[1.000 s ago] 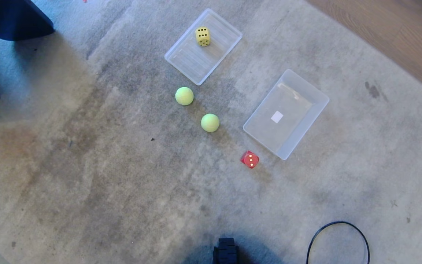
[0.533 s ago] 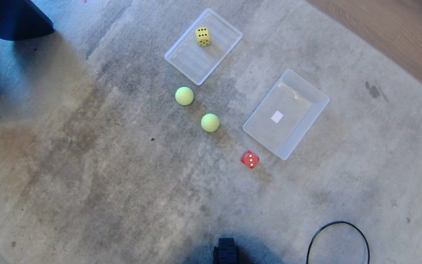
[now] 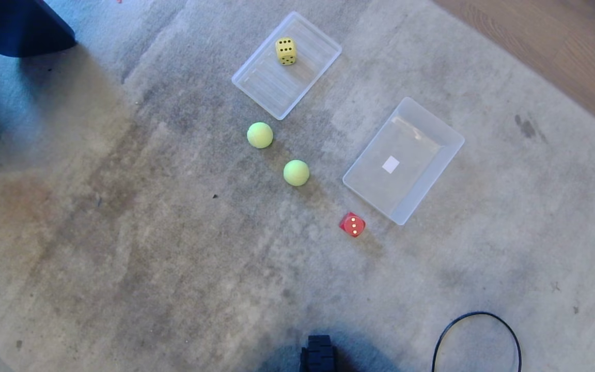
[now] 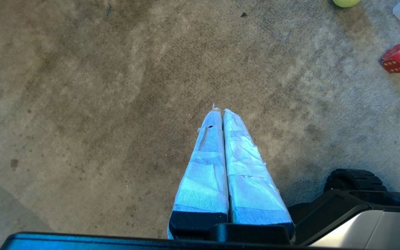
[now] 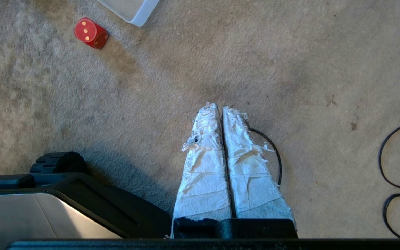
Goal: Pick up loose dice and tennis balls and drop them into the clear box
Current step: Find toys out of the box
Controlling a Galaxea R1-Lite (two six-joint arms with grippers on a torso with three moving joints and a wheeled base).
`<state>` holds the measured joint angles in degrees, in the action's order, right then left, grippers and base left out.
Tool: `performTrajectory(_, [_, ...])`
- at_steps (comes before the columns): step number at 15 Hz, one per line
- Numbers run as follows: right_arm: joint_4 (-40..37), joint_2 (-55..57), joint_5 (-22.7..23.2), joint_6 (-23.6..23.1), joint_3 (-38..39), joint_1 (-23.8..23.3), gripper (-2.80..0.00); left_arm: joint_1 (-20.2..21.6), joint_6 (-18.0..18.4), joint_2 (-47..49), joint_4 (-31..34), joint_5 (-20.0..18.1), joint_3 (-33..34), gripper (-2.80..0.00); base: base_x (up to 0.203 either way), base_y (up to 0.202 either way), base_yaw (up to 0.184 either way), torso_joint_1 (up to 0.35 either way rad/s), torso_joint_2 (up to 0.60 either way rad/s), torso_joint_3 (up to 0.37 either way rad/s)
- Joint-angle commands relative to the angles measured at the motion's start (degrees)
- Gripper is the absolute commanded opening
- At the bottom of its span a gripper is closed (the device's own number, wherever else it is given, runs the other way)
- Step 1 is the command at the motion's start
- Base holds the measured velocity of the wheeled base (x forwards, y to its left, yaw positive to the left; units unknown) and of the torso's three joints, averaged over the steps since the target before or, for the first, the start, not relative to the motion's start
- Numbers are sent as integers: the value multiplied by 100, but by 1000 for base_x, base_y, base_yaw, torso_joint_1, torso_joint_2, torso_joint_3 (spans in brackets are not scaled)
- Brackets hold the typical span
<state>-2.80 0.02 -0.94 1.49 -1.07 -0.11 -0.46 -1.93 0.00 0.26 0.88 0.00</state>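
On the grey carpet [image 3: 173, 232] sits the clear box [image 3: 450, 135], angled, its small white label [image 3: 390, 164] showing through the bottom and nothing inside it. Just off its near corner, the red die [image 3: 352, 225] lies close beside the box but apart from it, three pips up. Over to the left of the box, two tennis balls wait in a slanting line: the nearer tennis ball [image 3: 296, 172] and the farther tennis ball [image 3: 260, 135], both loose on the carpet, well apart from each other. Beyond them, the flat ribbed lid [image 3: 264, 85] carries the yellow die [image 3: 285, 51] near its far corner. Neither arm reaches into the head view. From the wrist cameras, the left gripper [image 4: 219, 110] hangs above bare carpet, its taped fingers [image 4: 205, 163] pressed together and holding nothing, with the red die off to one side. Same story for the right gripper [image 5: 219, 106]: wrapped fingers [image 5: 248, 173] closed tight, empty, over the carpet near a black cable [image 5: 394, 139]. A dark wheel [image 3: 319, 351] of the base peeks in at the near edge.
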Motion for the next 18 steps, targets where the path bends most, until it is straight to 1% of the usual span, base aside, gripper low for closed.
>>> performTrajectory(1, [-1,-11,-3,1,2,-4,-280,2,-9,0,0,9,0,-280,0,0,0,0,0,0])
performTrajectory(13, [-1,-11,41,-175,2,2,-280,2,-44,0,-3,9,0,-280,0,0,0,0,0,0])
performTrajectory(16, [6,-11,6,-44,10,1,-280,2,-44,0,0,9,0,-280,0,0,0,0,0,0])
performTrajectory(18, [5,-11,6,-43,2,-5,-280,2,-44,0,-8,9,0,-280,0,0,0,0,0,0])
